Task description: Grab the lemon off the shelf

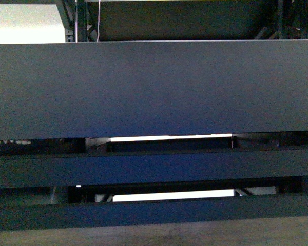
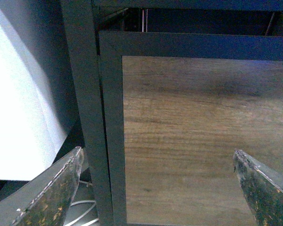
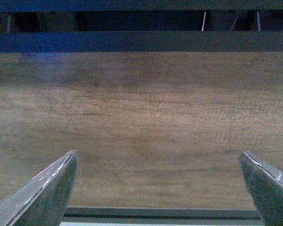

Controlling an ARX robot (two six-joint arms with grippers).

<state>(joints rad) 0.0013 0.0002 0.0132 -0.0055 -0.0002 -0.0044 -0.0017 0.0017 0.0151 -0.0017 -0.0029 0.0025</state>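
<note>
Front view, surface: the shelf (image 1: 154, 89) fills the picture as thick, dark, flat boards stacked one above another, the top one the broadest band.
Front view, gaps: narrow slots lie between the boards, and a bright white strip (image 1: 169, 137) shows through the slot under the top board.
Front view, room: a pale white patch (image 1: 25, 23) sits at the upper left, behind dark framing.
Left wrist view, surface: a brown wood-grain panel (image 2: 198, 141) set in a dark metal frame, bare where it shows.
Left wrist view, edges: a dark upright (image 2: 85, 94) stands just beside the panel's frame; beyond it is a bright white sheet (image 2: 19, 117), and a white cable (image 2: 80, 212) lies low by the post.
Left gripper (image 2: 156, 150): jaws wide apart, nothing between them, over the panel's corner.
Right wrist view, surface: bare wood-grain board (image 3: 141, 117), with a dark rail (image 3: 141, 41) along its far edge.
Right gripper (image 3: 158, 152): jaws wide apart, nothing between them, over open board.
Lemon: not seen in any of the three views.
</note>
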